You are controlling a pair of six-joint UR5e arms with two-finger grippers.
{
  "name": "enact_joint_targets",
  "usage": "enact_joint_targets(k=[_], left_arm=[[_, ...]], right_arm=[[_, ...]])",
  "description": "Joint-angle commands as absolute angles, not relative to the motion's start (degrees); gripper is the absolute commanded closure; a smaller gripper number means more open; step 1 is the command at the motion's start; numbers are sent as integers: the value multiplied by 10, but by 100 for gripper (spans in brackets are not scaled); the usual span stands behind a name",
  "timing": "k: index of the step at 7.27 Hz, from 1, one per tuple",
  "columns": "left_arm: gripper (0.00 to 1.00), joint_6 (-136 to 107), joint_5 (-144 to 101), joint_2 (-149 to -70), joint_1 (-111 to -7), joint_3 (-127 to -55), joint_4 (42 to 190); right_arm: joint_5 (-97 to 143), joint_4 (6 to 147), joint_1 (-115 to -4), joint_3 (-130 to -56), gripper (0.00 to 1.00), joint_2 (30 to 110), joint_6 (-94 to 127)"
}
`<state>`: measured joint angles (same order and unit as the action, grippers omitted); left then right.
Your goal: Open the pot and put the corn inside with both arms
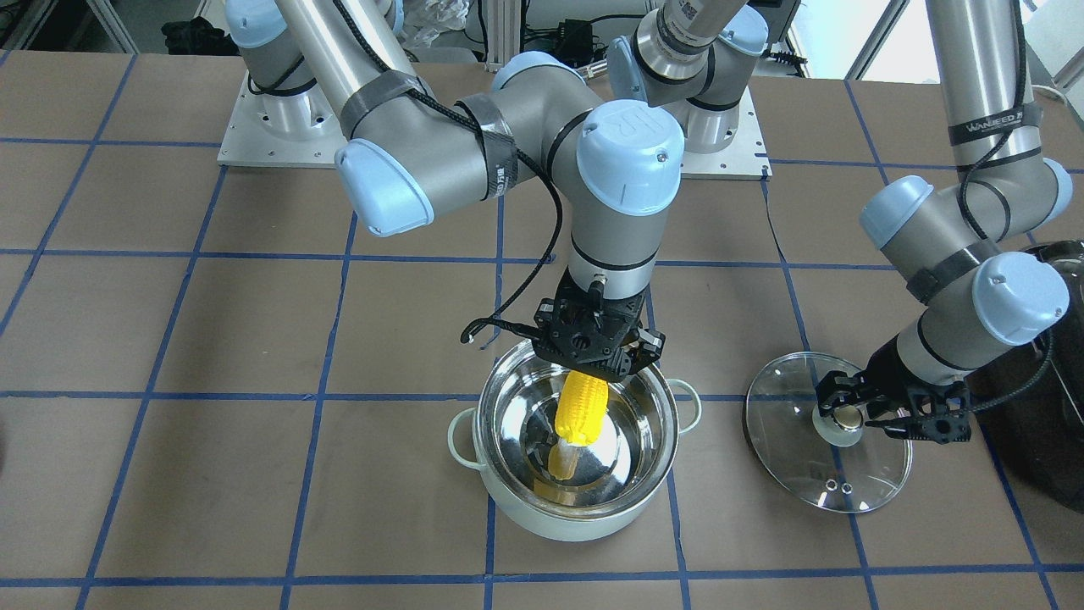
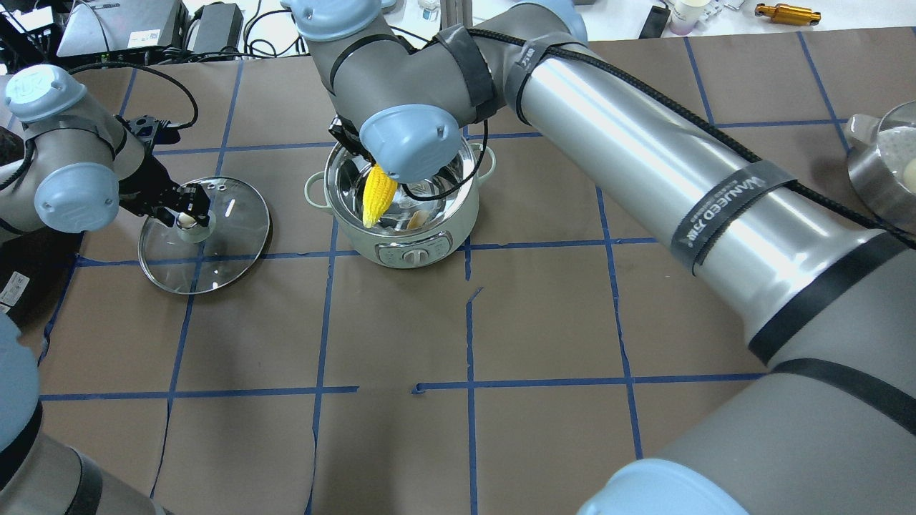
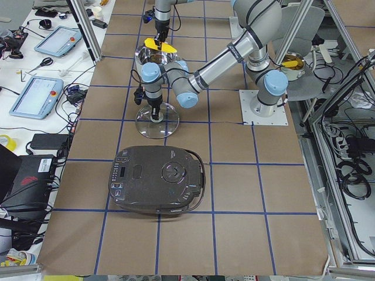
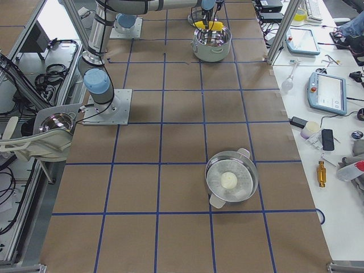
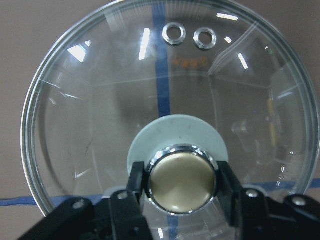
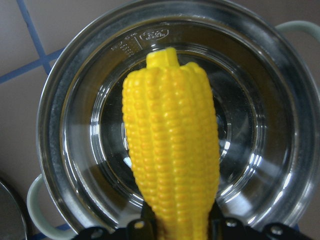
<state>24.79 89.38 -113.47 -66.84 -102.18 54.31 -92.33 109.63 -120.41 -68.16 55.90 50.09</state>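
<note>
The mint-green pot (image 1: pixel 576 518) stands open in the middle of the table, its steel inside bare except for reflections. My right gripper (image 1: pixel 597 356) is shut on the narrow end of the yellow corn (image 1: pixel 581 409) and holds it thick end down over the pot's inside; the corn also shows in the overhead view (image 2: pixel 378 194) and the right wrist view (image 6: pixel 172 145). The glass lid (image 1: pixel 804 474) lies flat on the table to the pot's side. My left gripper (image 1: pixel 847 415) is opening around the lid's knob (image 5: pixel 182 181), one finger on each side.
A black appliance (image 3: pixel 157 180) sits beyond the lid on the left arm's side, close to that arm's wrist. A steel steamer pot (image 4: pixel 231 181) with a white object in it stands far off on the right arm's side.
</note>
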Motion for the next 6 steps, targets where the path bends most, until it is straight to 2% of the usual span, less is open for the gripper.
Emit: enact_joint_targets(k=[1, 3, 4, 5, 6], left_arm=[[0, 247, 893, -1134, -658, -1022, 548], [0, 244, 892, -1121, -662, -1010, 581], [0, 243, 891, -1121, -662, -1006, 582], [0, 243, 891, -1121, -663, -1006, 582], [0, 242, 889, -1121, -664, -1006, 582]], right_arm=[[-929, 1111, -1208, -681, 100, 533, 442], [-939, 1159, -1207, -686, 100, 509, 443], [-953, 1161, -1206, -686, 71, 510, 442], [-982, 1160, -1206, -686, 1, 512, 439], [-979, 1159, -1201, -686, 0, 519, 439]])
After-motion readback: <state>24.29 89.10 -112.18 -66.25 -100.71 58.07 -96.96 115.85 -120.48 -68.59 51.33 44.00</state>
